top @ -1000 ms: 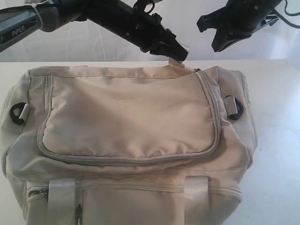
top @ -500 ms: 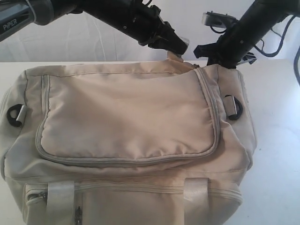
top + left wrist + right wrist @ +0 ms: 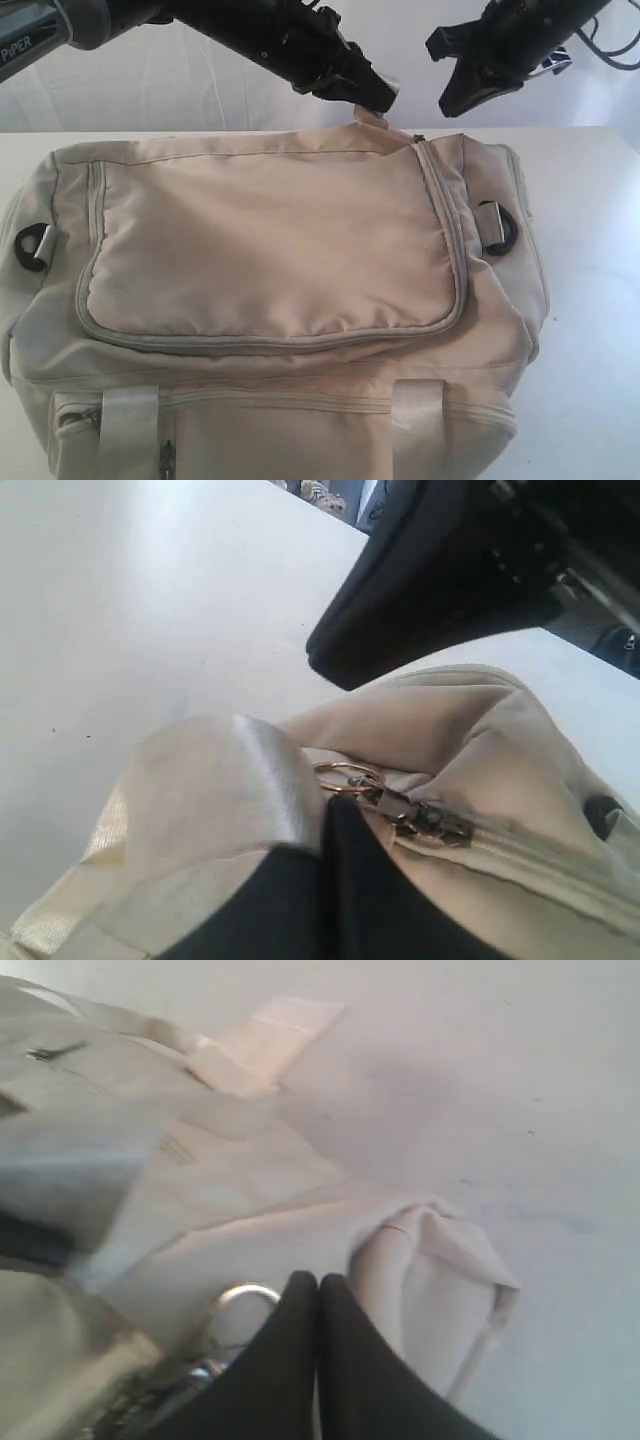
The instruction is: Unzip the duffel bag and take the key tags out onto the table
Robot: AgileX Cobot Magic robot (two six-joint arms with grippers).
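Left end effector [image 3: 385,100] is clamping the bag's [image 3: 270,250] tab [image 3: 376,120]; right end effector [image 3: 450,105], closed empty, is risking missing the zipper ring [image 3: 245,1295]

This looks like a robot laboratory or a test stand. Two black robot arms [image 3: 250,25], one marked PIPER, reach in above the duffel bag [image 3: 270,240]. Under the bag is a plain white table [image 3: 590,300]. Behind it stands a bare white backdrop [image 3: 200,95]. Loose cables [image 3: 606,47] hang above its right end in the exterior view.

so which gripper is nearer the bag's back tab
Left: the left gripper pinches the tab; the right gripper hangs shut in the air beside it, above the bag.
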